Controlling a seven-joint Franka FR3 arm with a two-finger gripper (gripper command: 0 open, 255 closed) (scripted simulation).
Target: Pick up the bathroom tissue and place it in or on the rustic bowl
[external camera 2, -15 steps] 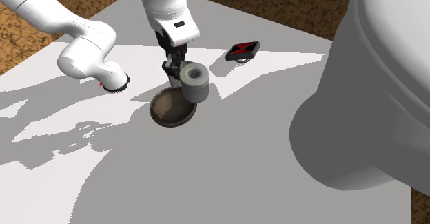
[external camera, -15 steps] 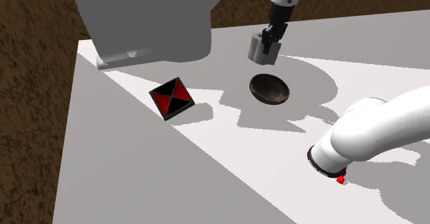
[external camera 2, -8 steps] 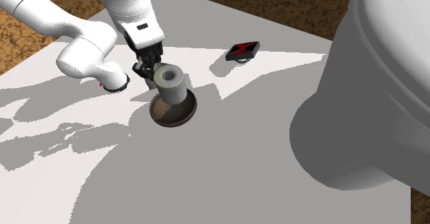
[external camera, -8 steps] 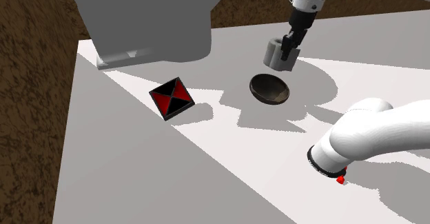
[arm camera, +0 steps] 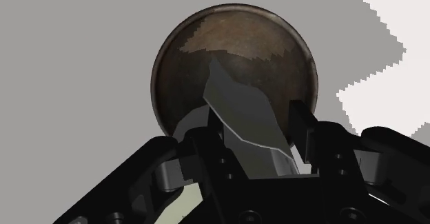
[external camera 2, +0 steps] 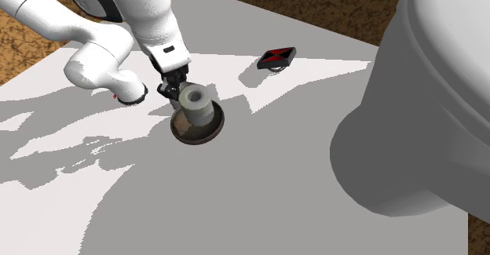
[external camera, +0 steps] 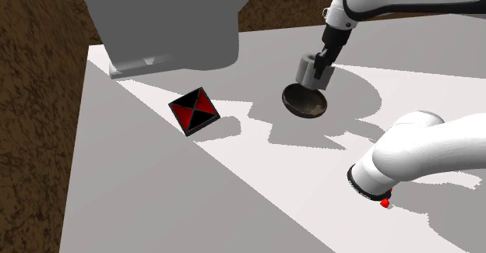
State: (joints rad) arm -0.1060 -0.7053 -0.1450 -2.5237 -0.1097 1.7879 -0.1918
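A grey roll of bathroom tissue [external camera: 314, 72] [external camera 2: 194, 103] [arm camera: 244, 119] hangs just above the dark brown bowl [external camera: 304, 104] [external camera 2: 198, 126] [arm camera: 234, 43]. My black gripper [external camera: 318, 61] [external camera 2: 174, 85] [arm camera: 256, 129] is shut on the roll. In the shoulder view the roll's lower end overlaps the bowl's far rim. Seen from the wrist, the round bowl lies straight beyond the roll and the fingers clasp the roll's sides. I cannot tell whether the roll touches the bowl.
A black and red diamond-patterned box [external camera: 194, 110] [external camera 2: 278, 57] lies on the white surface [external camera: 156, 197] to the shoulder view's left of the bowl. A large grey toilet [external camera: 167, 18] [external camera 2: 424, 96] stands behind. My arm reaches down from above the bowl.
My gripper has carried the roll toward the shoulder view's right and then down, from above the bowl's far side to just over the bowl.
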